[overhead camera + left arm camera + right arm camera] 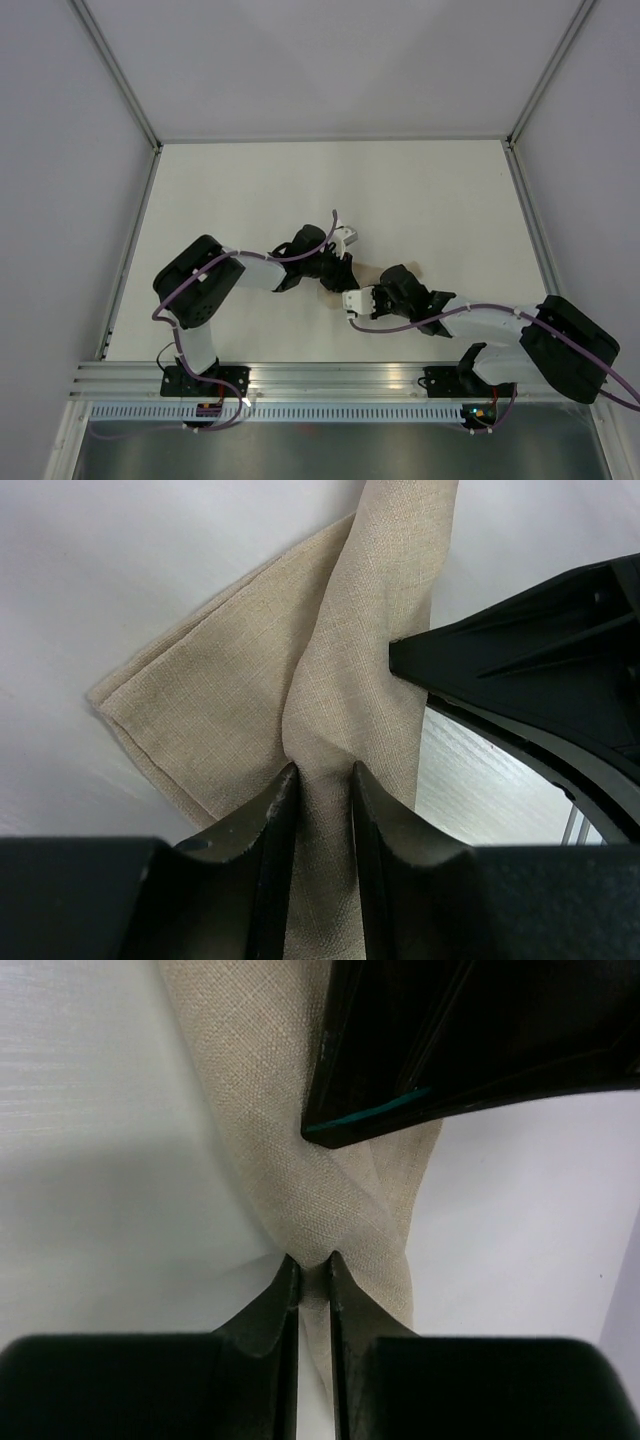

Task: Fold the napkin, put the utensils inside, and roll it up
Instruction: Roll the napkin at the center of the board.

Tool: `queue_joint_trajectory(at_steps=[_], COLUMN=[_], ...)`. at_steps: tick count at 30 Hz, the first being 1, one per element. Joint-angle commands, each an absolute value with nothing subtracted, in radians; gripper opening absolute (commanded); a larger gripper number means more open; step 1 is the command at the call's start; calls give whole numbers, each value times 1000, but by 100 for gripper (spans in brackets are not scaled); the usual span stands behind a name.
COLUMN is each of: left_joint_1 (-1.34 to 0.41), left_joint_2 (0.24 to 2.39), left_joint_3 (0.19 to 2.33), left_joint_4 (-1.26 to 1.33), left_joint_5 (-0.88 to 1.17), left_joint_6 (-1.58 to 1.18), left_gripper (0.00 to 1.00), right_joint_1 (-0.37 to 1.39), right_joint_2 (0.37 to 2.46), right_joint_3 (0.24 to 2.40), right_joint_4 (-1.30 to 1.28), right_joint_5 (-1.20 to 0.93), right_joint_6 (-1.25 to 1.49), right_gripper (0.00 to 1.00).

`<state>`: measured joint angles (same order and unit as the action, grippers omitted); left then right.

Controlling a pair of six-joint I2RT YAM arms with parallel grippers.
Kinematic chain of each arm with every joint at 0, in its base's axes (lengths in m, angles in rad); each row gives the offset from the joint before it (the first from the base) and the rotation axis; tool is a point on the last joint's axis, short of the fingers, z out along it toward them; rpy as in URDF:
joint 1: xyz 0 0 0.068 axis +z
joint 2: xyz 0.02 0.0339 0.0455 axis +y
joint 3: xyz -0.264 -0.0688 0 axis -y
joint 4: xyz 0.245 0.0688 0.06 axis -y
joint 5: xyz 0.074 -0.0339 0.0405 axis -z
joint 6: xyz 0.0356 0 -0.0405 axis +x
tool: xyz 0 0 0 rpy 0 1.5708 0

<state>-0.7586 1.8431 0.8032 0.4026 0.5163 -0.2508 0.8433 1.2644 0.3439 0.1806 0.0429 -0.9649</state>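
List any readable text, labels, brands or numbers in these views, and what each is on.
No text can be read in any view.
The napkin: plain cloth, no tag or print showing.
The left gripper and right gripper, only the right pinched on the napkin: bare black fingers, no markings.
The left arm base and right arm base, top view: any labels there are too small to read.

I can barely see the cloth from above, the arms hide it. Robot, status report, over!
Left gripper opening around the napkin. Right gripper shut on it. Napkin bunched between them. Grippers crowd close; no utensils in view.
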Motion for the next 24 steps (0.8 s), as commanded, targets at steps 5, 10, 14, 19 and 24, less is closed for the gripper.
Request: queue_joint_trajectory(at_steps=[5,10,14,19,24], left_joint_1=[-756,-752,-738,-704,-637], left_joint_2=[1784,1663,1569,1439,1226], left_joint_3=[772,721,695,660,556], left_joint_4=[345,403,408,373,382], left_joint_5=[467,273,111,-84,-248], left_joint_6=[-281,-346,-382,-434,-497], left_gripper=[39,44,47,49,49], right_joint_1=[841,841,836,815,744], right_joint_2=[1324,1414,1500,1615,1738], right_joint_3=[546,699,779,885,1055], right_joint_4=[-309,-530,-621,-785,-960], right_joint_5=[-121,-212,-251,-363,-463], right_joint_6=[-884,-867,-867,-880,-934], right_gripper=[3,2,2,1,1])
